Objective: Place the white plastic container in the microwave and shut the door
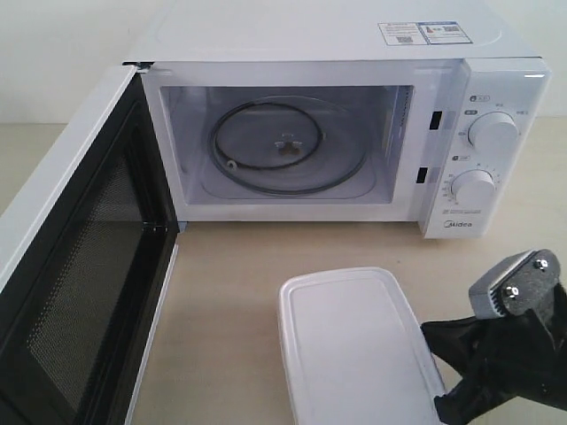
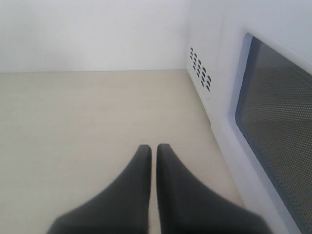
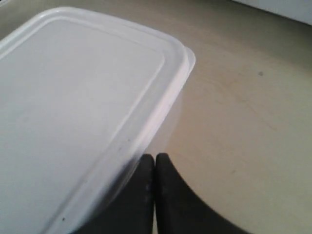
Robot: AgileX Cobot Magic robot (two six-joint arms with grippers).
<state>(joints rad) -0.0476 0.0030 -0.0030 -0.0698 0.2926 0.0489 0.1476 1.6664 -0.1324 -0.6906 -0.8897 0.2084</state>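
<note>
White plastic container (image 1: 354, 345) (lidded) before open microwave (image 1: 310, 40); left gripper (image 2: 153, 150), right gripper (image 3: 155, 160) both closed.

A pale wooden tabletop (image 1: 230, 292) (faintly grained) meets a plain white wall (image 1: 53, 53).

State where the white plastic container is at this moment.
In the exterior view the white plastic container lies on the table in front of the open microwave, toward the right, with the right gripper close beside it.
</note>
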